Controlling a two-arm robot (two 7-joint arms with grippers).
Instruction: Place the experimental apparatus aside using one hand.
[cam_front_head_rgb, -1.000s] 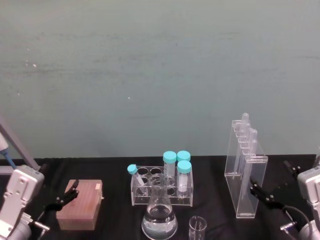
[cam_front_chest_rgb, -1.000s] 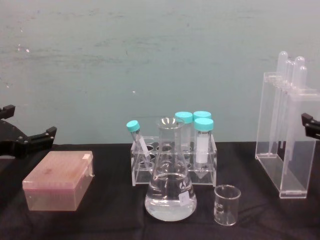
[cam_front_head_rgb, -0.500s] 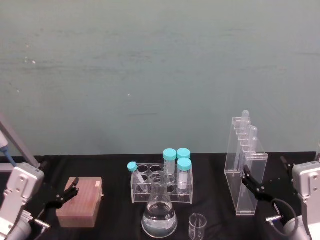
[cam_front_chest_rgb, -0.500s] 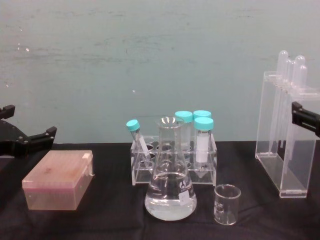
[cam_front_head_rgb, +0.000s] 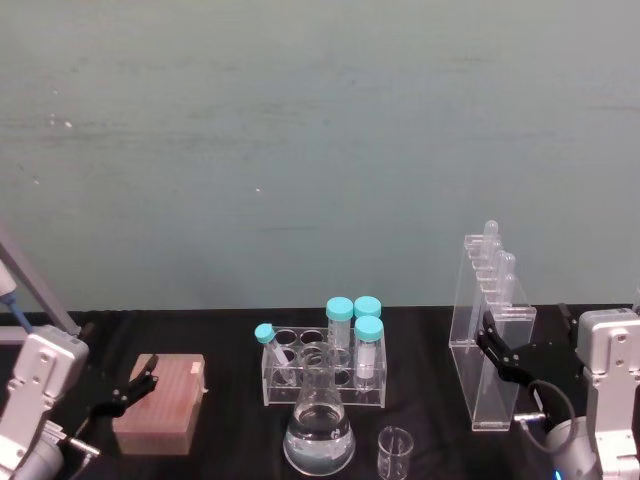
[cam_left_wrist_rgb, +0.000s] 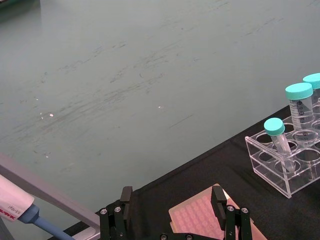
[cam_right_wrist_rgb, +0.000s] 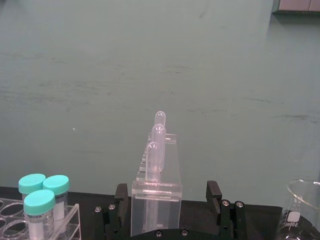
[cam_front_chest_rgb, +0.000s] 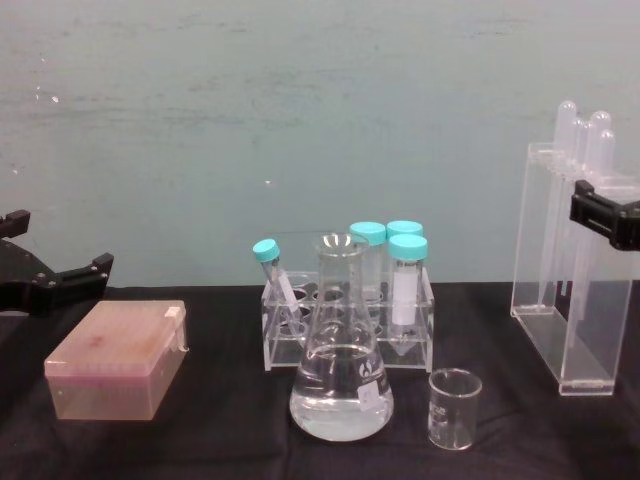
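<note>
Right gripper (cam_right_wrist_rgb: 167, 190): black two-finger tool at the right of the table, level with the upper half of the tall acrylic rack (cam_front_chest_rgb: 590, 340).
Grip state: jaws spread wide, one finger on each side of the rack with a gap on both sides; nothing is gripped.
Rack position: upright on the black cloth (cam_front_chest_rgb: 220, 430) at the far right, well apart from the other glassware. It holds long round-topped test tubes (cam_right_wrist_rgb: 156, 145) that rise above its top edge.
Likely handling: stiff, smooth and probably light, but tall and narrow, so it looks easy to tip. The tubes seem to sit loose and could rattle or slip out if it tilts.
Where to hold: across the two flat side walls, high up where the fingers are, squeezed gently and kept vertical.
Other apparatus: conical flask (cam_front_chest_rgb: 340, 380) of clear liquid at centre front, with the small beaker (cam_front_chest_rgb: 455, 408) just beside it to the right. Both are breakable, and the flask is probably heavy.
Behind the flask: low rack of blue-capped tubes (cam_front_chest_rgb: 385, 320).
Left gripper (cam_left_wrist_rgb: 172, 197): parked at the far left, fingers apart and empty, near a pink box (cam_front_chest_rgb: 115, 360).
</note>
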